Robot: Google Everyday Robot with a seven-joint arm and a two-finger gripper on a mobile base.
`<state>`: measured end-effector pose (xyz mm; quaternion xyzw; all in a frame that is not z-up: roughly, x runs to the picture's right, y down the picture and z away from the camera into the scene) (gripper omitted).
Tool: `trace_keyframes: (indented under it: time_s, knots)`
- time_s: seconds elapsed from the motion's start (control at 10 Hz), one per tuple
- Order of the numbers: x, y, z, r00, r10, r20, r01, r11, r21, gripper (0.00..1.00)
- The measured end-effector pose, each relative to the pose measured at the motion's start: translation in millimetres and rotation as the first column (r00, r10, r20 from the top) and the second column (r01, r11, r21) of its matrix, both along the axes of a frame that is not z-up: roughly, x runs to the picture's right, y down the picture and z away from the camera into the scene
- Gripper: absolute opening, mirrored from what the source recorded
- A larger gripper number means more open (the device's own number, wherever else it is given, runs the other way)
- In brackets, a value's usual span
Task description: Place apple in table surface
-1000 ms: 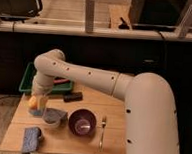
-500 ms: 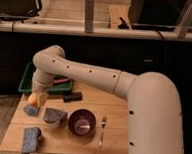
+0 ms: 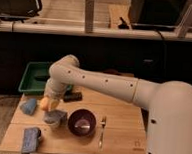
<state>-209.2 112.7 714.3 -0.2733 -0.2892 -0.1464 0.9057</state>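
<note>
Apple [image 3: 44, 104] is hanging low over the left side of the table surface [image 3: 122, 119], just beside a blue sponge [image 3: 29, 106] and above a grey cup [image 3: 55, 118]. Gripper [image 3: 48, 100] is sitting right on it, pincer closed around the apple. Since a second ago the arm is edging slightly right, with the apple staying low. It's looking not yet released, so the placing is still pending.

Bulky cream-white arm [image 3: 104, 84], small dark dots along it, hand [image 3: 48, 105] low over left table surface [image 3: 123, 128].
</note>
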Motion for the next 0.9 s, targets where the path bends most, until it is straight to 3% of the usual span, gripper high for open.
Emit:
trace_keyframes:
  time_s: [0.2, 0.5, 0.7, 0.9]
  knots:
    - [37.9, 2.0, -13.4, 0.997, 0.066, -0.034, -0.066, 0.9975, 0.027, 0.00]
    - [100.8, 9.6, -24.6, 0.980, 0.176, -0.094, -0.174, 0.9842, 0.033, 0.00]
    - [140.0, 15.9, -24.2, 0.959, 0.247, -0.139, -0.246, 0.9690, 0.027, 0.00]
    - [180.3, 21.3, -14.6, 0.923, 0.319, -0.213, -0.322, 0.9465, 0.023, 0.00]
